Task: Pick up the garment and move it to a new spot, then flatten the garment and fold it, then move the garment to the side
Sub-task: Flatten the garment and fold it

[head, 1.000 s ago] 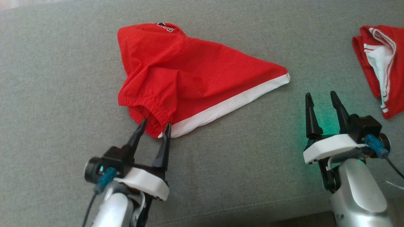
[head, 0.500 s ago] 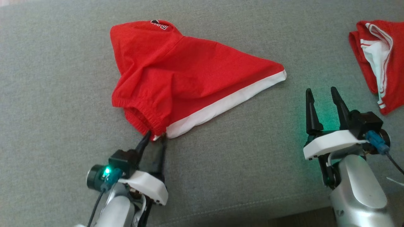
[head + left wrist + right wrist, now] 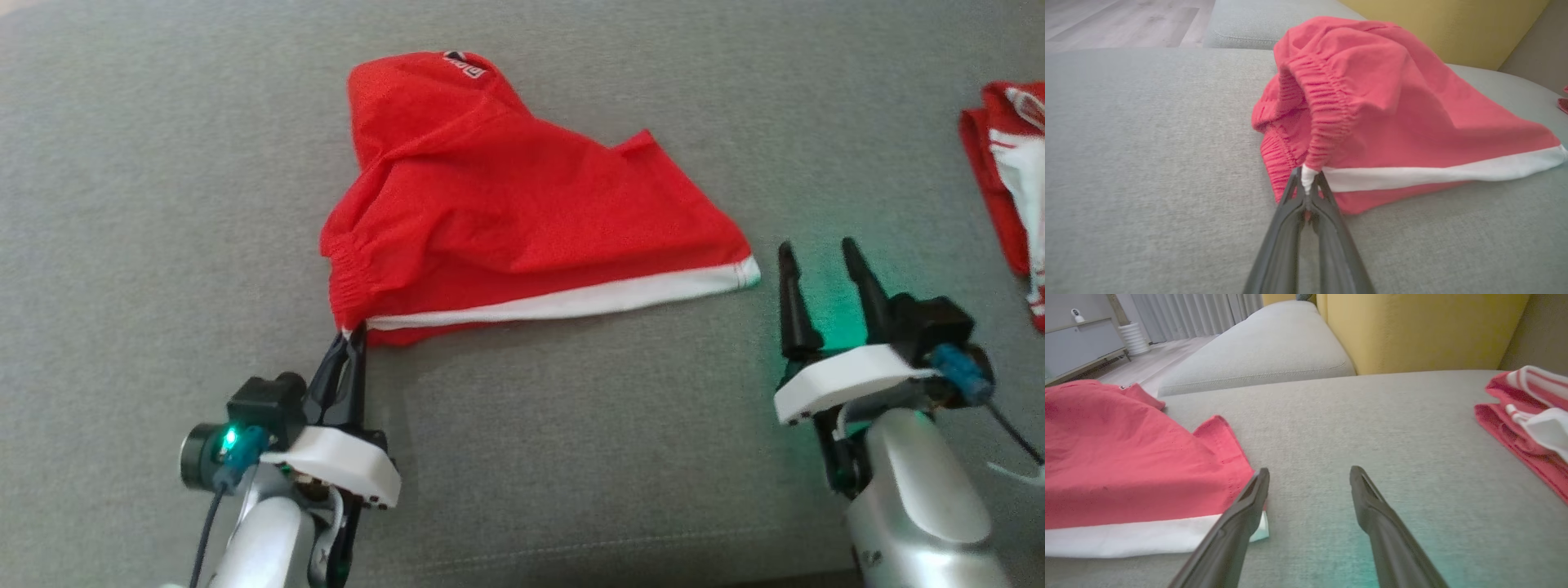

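My left gripper (image 3: 352, 339) is pinched tight on the red shorts (image 3: 522, 212), right at the corner where the elastic waistband (image 3: 1327, 118) meets the white side stripe (image 3: 1437, 173). In the left wrist view a tuft of white cloth sits between the closed tips. The shorts lie rumpled on the grey sofa seat (image 3: 571, 457), ahead of that gripper and off to its right.

What matters for the carry is the long axis. The stripe runs from my pinch point straight across toward the right gripper (image 3: 816, 249), and its far end (image 3: 747, 273) lies just beside that gripper's left finger (image 3: 1249, 506). The right gripper hovers with its fingers spread wide and holds nothing. I judge it the nearer arm for that far corner, which needs only a short reach to its left.

For room, the seat is bare to the left of the shorts and between my two arms. A second red-and-white garment (image 3: 1004, 171) lies well to the right, so I would avoid dragging that way. The yellow back cushion (image 3: 1421, 330) closes off the far side.
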Controlling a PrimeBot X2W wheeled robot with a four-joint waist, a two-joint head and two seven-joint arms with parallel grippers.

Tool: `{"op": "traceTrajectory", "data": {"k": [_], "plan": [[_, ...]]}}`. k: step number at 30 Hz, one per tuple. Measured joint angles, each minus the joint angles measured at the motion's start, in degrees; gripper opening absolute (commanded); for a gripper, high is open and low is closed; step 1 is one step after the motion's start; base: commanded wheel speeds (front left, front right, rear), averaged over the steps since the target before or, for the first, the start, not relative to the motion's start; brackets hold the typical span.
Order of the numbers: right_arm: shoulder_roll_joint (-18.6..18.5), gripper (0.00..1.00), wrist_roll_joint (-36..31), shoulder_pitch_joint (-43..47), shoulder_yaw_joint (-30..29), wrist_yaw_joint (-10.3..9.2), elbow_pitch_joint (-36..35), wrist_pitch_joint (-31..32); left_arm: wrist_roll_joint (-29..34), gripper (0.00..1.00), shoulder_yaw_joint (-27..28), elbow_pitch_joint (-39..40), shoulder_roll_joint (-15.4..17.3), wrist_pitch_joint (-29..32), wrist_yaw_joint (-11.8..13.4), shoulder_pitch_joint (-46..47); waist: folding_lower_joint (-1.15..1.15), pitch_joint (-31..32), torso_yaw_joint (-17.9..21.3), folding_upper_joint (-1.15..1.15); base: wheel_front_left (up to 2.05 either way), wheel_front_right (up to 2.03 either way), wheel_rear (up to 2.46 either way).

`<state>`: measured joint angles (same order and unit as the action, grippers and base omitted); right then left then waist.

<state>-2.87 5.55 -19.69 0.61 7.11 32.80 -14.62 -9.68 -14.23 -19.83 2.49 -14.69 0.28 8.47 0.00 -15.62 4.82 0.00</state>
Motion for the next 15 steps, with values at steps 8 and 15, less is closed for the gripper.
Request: {"op": "traceTrajectory", "data": {"k": [8,15], "plan": [[0.0,1.00,0.7,0.0,5.3,0.00,3.7,0.0,-0.1,0.00,1.3,0.1,0.0,0.0,-0.3,-0.2,0.00,0.2,-1.9,0.00,0.00,0.00,0.00],[0.0,1.00,1.2,0.4,8.3,0.00,5.3,0.0,-1.1,0.00,0.4,0.1,0.0,0.0,-0.3,-0.2,0.00,0.5,-1.4,0.00,0.00,0.00,0.00]]}}
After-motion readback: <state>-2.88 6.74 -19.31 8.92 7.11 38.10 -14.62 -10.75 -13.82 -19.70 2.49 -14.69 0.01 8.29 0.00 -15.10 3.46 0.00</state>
